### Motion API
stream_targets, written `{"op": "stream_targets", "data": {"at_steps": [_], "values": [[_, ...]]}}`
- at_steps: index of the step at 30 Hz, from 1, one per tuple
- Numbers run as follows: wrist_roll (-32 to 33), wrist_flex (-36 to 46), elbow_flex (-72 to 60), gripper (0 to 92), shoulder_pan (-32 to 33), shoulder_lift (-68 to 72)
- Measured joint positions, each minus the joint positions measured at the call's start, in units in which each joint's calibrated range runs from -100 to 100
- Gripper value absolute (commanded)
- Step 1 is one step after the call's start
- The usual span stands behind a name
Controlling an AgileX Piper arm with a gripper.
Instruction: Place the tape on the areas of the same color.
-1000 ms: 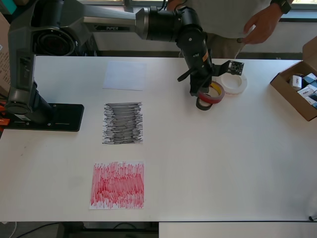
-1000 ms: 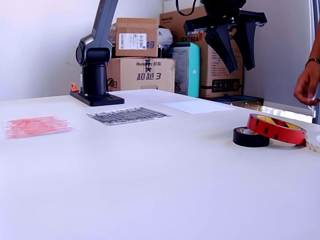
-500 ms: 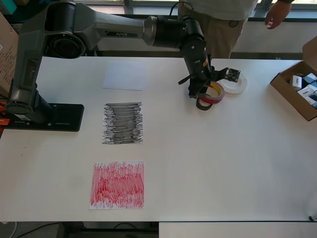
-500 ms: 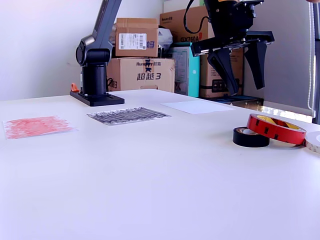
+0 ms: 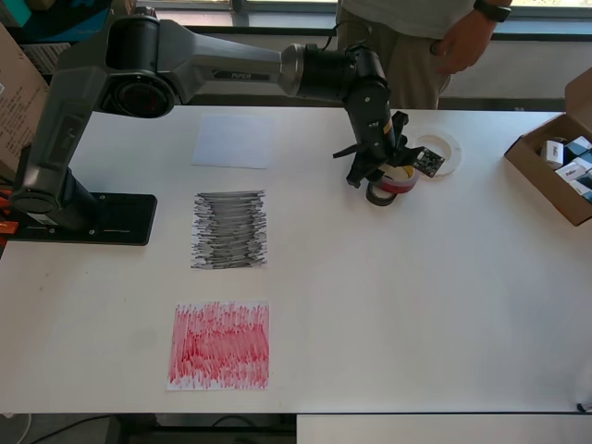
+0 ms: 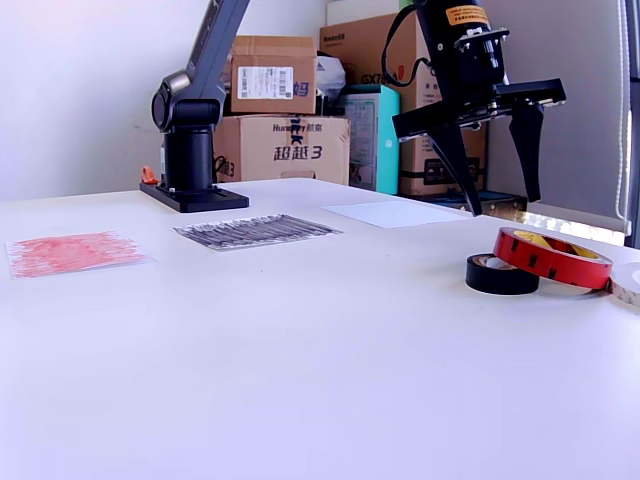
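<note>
Seen from overhead, the white worktop [image 5: 416, 305] carries the red scribbled sheet [image 5: 219, 345] nearest the bottom edge, at about seven o'clock from the worktop's middle. Beyond it lies the black scribbled sheet [image 5: 229, 229], at nine o'clock, and farther still the plain white sheet [image 5: 233, 141], at about eleven o'clock.

The three tape rolls cluster at about one o'clock, well apart from all three sheets. The small black ring [image 6: 502, 274] lies flat; the large red ring [image 6: 553, 257] is tilted, its one edge resting on the black ring. In the overhead view the whitish translucent ring [image 5: 440, 154] lies just past them, toward the far edge, partly hidden by the arm's wrist.

The gripper [image 6: 500, 208] hangs above the red and black rolls with its jaws spread wide, pointing down, holding nothing and clear of the tape.

At three o'clock, on the worktop's edge, sits an open cardboard box [image 5: 553, 171] with small items inside. A person [image 5: 421, 42] stands beyond the far edge.
</note>
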Motion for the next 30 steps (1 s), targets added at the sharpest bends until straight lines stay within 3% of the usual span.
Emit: {"op": "stream_targets", "data": {"at_steps": [30], "values": [[0.6,0.0,-1.4,59.1,0.0,3.2]]}}
